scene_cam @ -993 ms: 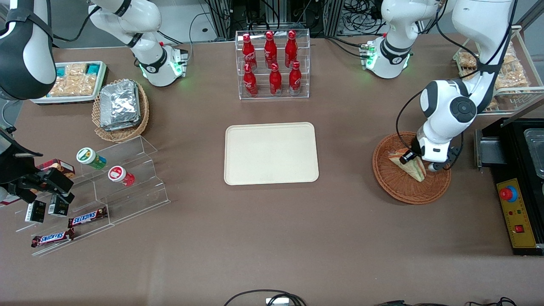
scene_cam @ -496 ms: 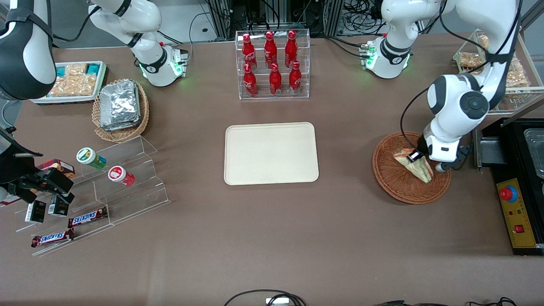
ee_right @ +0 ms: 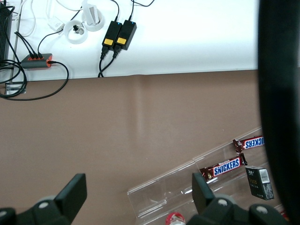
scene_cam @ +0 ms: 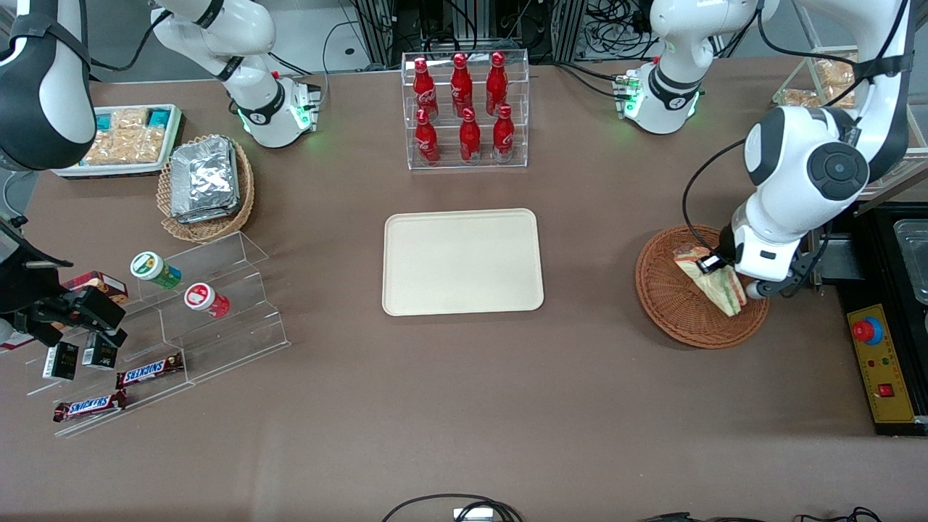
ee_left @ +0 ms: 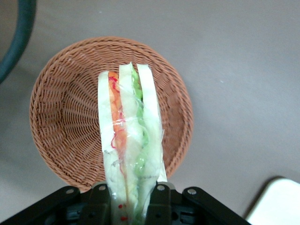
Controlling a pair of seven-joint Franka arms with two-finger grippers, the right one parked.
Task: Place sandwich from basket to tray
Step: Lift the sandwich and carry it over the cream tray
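Gripper (ee_left: 127, 199) with sandwich (scene_cam: 713, 279) above basket (scene_cam: 670, 315), beside tray (scene_cam: 462, 262).

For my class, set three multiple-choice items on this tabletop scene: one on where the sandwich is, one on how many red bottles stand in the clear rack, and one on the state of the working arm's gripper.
1. Where is the sandwich?
A. On the tray
B. Over the basket, held by the gripper
C. On the bare table

2. How many red bottles stand in the clear rack?
A. Four
B. Six
C. Eight

3. What is the gripper doing?
A. Open above the tray
B. Shut on the sandwich
C. Open over a foil packet

Answers:
1 B: the left wrist view shows the wedge between the fingers with the basket beneath it, and the tray holds nothing.
2 B: three bottles per row, two rows.
3 B: both fingers press the sandwich's wrapped end.
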